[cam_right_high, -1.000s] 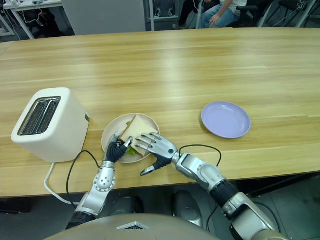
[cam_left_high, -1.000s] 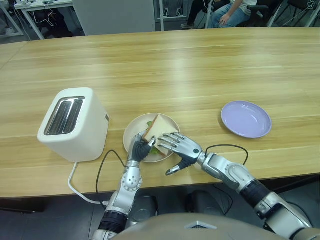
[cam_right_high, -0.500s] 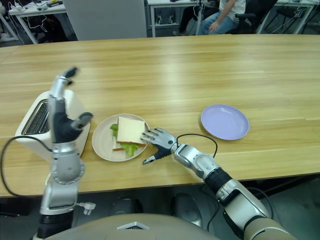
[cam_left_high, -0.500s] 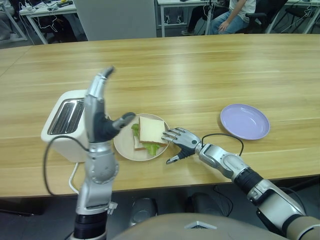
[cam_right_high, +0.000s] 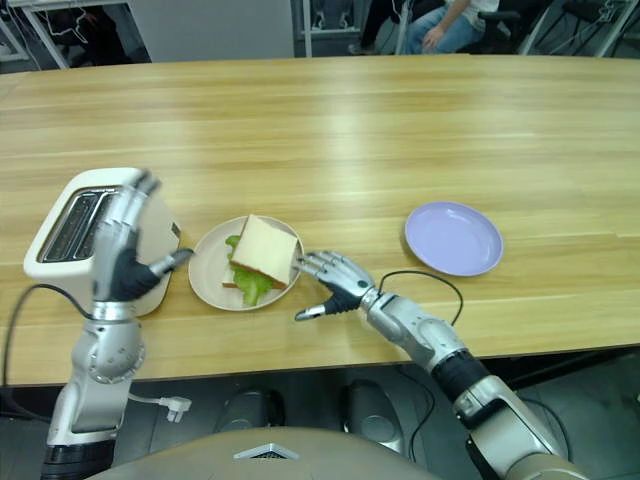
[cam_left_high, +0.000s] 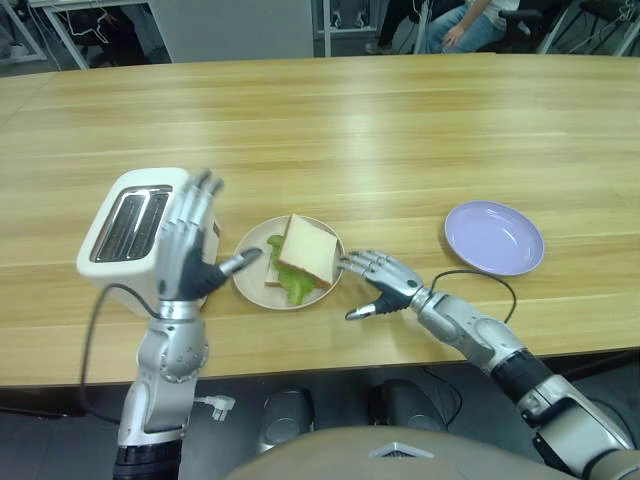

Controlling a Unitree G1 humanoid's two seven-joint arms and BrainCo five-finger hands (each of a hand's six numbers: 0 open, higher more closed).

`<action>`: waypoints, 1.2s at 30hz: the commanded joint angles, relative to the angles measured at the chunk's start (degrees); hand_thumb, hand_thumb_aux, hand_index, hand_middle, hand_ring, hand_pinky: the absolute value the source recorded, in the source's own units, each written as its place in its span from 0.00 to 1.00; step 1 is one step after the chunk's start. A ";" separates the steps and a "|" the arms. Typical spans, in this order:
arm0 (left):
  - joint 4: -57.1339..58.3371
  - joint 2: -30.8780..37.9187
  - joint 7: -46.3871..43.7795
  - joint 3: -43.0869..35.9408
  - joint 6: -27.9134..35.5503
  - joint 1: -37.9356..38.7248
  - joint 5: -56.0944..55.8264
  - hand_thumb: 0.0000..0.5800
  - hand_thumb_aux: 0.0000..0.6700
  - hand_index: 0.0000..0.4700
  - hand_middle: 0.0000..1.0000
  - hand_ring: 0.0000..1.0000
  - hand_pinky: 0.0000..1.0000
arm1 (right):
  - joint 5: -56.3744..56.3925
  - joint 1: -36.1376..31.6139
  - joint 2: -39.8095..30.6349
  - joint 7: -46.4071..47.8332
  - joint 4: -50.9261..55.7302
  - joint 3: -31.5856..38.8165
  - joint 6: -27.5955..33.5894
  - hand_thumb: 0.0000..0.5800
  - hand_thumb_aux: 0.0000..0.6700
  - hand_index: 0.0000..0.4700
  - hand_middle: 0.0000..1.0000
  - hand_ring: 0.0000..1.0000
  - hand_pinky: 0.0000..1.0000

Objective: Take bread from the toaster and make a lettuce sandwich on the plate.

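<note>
Sandwich [cam_left_high: 305, 255] sits on the plate [cam_left_high: 254, 287] beside the toaster [cam_left_high: 125, 222], my left hand [cam_left_high: 186, 245] raised and spread, my right hand [cam_left_high: 386, 281] open just beside the plate, so I should withdraw without nudging anything

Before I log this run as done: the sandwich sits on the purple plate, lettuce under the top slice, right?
No: the left eye view shows the sandwich on the cream plate, not the purple plate. The rest holds.
</note>
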 commanded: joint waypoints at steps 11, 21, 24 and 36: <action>5.71 7.57 -6.49 -2.61 -9.20 3.27 -6.71 1.00 1.00 0.98 0.36 0.36 0.36 | 33.11 15.86 -4.49 15.07 -7.50 -14.05 -11.90 1.00 1.00 0.98 0.00 0.00 0.00; 10.64 19.05 -16.08 -4.55 -18.78 8.91 -10.32 1.00 1.00 0.98 1.00 1.00 1.00 | 21.56 20.47 -5.99 22.07 -5.57 -7.49 -18.45 1.00 1.00 0.98 1.00 1.00 1.00; 13.41 21.16 -19.04 -6.13 -20.10 9.26 -10.73 1.00 1.00 0.98 1.00 1.00 1.00 | 17.39 19.47 -3.72 20.94 -4.23 -5.97 -18.93 1.00 1.00 0.98 1.00 1.00 1.00; 27.83 20.83 -18.14 -12.20 -17.45 -0.10 -1.09 1.00 1.00 0.98 1.00 1.00 1.00 | 2.04 9.42 5.15 11.46 8.37 -0.08 -18.12 1.00 1.00 0.98 1.00 1.00 1.00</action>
